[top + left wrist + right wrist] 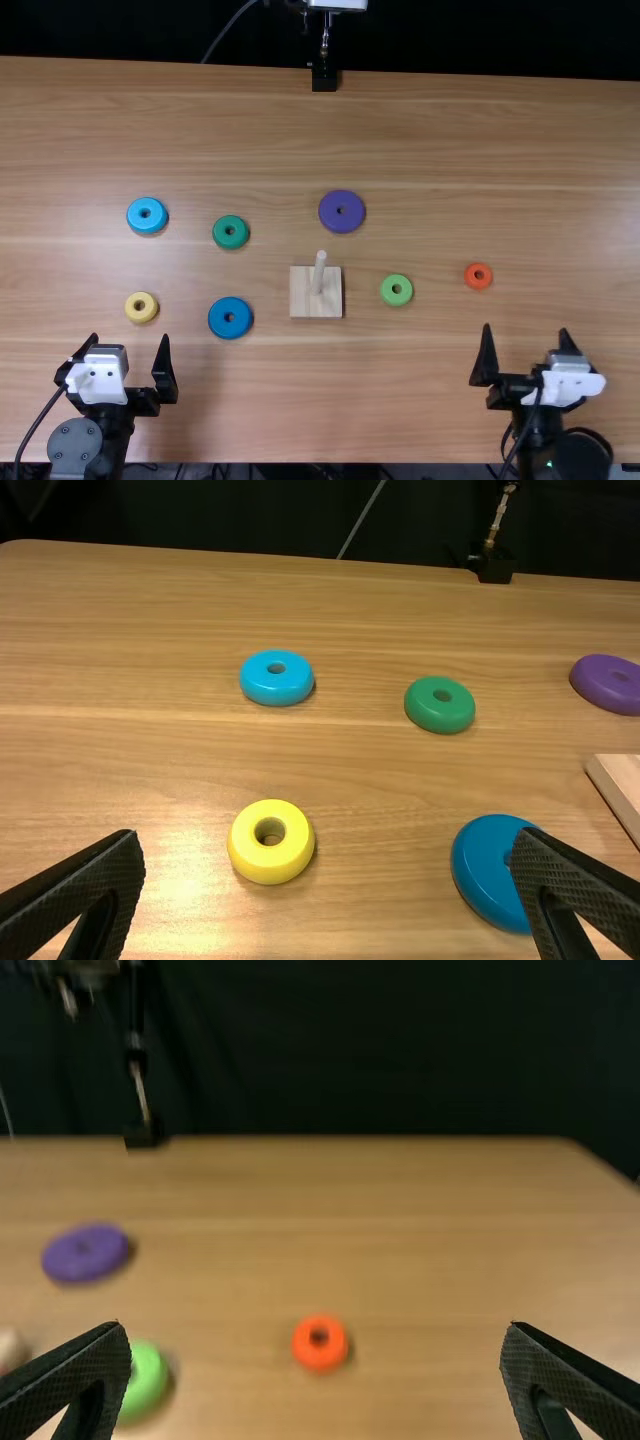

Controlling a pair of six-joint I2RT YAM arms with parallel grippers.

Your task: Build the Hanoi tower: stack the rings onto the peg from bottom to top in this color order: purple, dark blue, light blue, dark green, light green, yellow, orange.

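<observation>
Brown tabletop (430, 130) lay before the left gripper (129, 338) and right gripper (525, 328), both spread, empty; beyond stood the bare peg (319, 270), then the purple ring (350, 214), flat, ahead and leftward of the right gripper, the nearer one.

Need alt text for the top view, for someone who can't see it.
A bare wooden peg on a square base stands mid-table, seven rings lying flat around it: light blue, dark green, yellow and dark blue left; purple behind; light green and orange right. Both grippers, left and right, are open nearby.
</observation>
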